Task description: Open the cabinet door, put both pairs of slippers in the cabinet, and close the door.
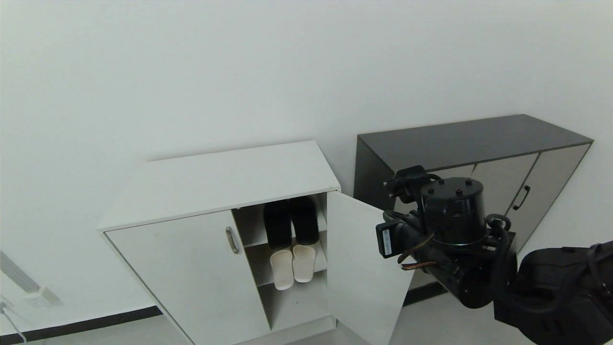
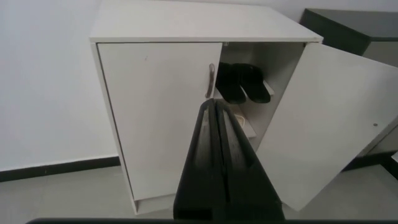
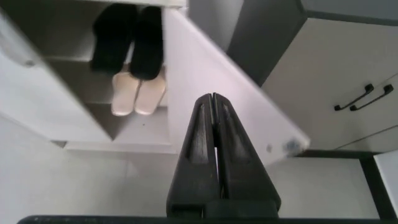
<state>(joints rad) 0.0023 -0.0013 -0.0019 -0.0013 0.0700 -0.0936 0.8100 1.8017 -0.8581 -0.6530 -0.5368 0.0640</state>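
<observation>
Looking down from the head view, the white cabinet point(image 1: 215, 177) has its open door point(image 1: 364, 258) swung out on the right. Black slippers point(image 1: 291, 223) sit on the upper shelf and white slippers point(image 1: 292, 266) on the shelf below. The right arm point(image 1: 455, 239) is just beside that door's inner face, and a dark cabinet point(image 1: 469, 136) stands behind.

Left wrist view: the left gripper point(image 2: 214, 107) is pinched together on nothing and points toward the closed door's handle point(image 2: 211, 81).

Right wrist view: the right gripper point(image 3: 213, 99) is clamped together too, empty, in front of the open door.
</observation>
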